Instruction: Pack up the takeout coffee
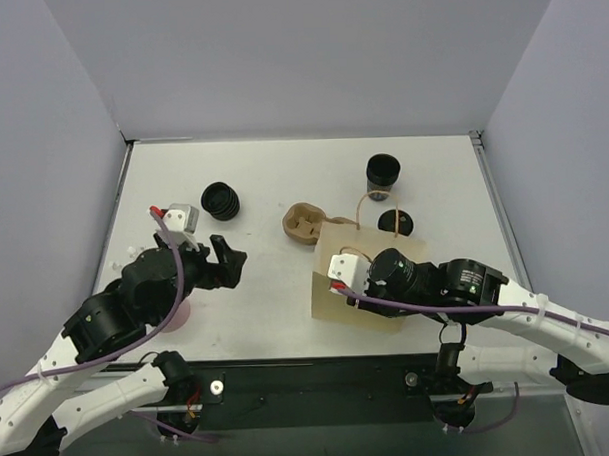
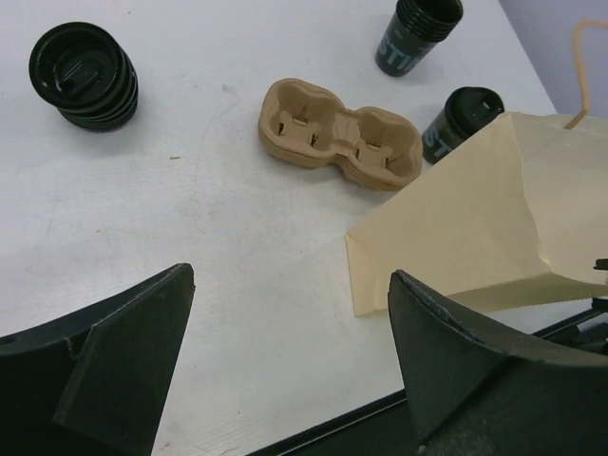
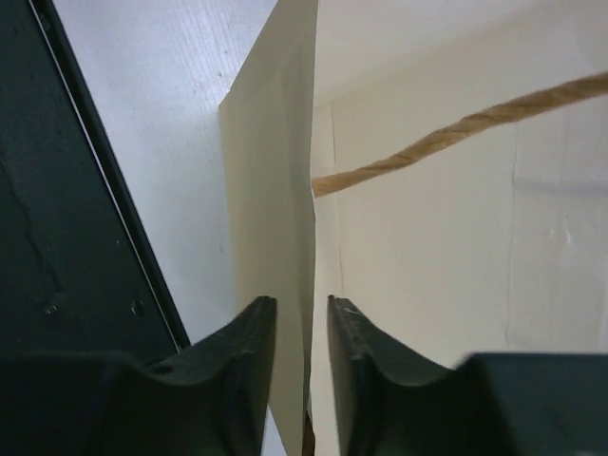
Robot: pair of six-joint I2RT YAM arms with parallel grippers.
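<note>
The takeout coffee point(image 1: 394, 222) point(image 2: 461, 119) is a small black lidded cup standing on the table just behind the paper bag point(image 1: 371, 276) point(image 2: 475, 228). The brown pulp carrier point(image 1: 304, 224) point(image 2: 340, 144) lies empty to the bag's left. My right gripper point(image 1: 330, 285) point(image 3: 299, 302) straddles the bag's front wall point(image 3: 275, 190). Its jaws stand slightly apart, with a gap showing beside the paper. My left gripper point(image 1: 226, 263) point(image 2: 290, 275) hovers wide open over bare table left of the bag, holding nothing.
A stack of lidless black cups point(image 1: 383, 172) point(image 2: 418, 33) stands at the back right. A stack of loose black lids point(image 1: 221, 201) point(image 2: 84, 76) sits at the back left. The bag's rope handle point(image 3: 456, 138) crosses its mouth. A pink disc point(image 1: 177, 312) lies under the left arm.
</note>
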